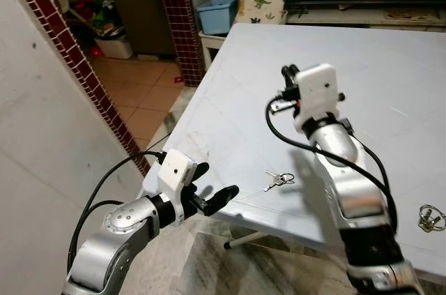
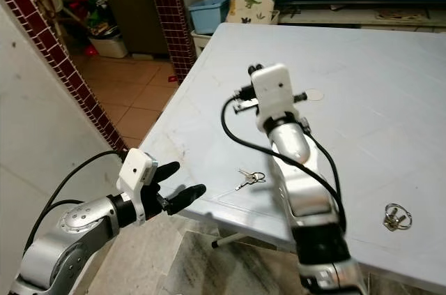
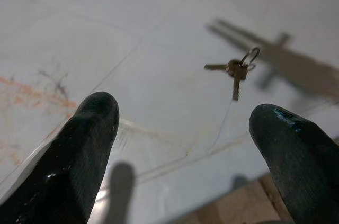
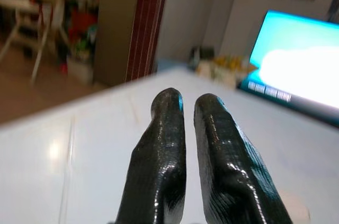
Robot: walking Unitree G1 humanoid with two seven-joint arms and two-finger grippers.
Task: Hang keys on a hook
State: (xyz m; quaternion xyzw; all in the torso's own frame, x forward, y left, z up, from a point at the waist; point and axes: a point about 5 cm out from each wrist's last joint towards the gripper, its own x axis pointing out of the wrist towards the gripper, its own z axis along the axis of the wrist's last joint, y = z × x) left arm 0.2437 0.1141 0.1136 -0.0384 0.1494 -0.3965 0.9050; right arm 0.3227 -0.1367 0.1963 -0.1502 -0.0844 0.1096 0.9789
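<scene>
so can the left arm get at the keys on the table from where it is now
Probably yes. The left gripper hangs open at the table edge, facing the keys, with only bare tabletop between them.

We are seeing a pale grey table (image 1: 230, 72) carrying a small bunch of keys (image 1: 279, 180) near its front edge and, well apart, what is perhaps another key ring (image 1: 431, 218).

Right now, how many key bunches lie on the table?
2: keys near the table's front edge, ahead of the open left gripper; second bunch near the front right edge.
</scene>
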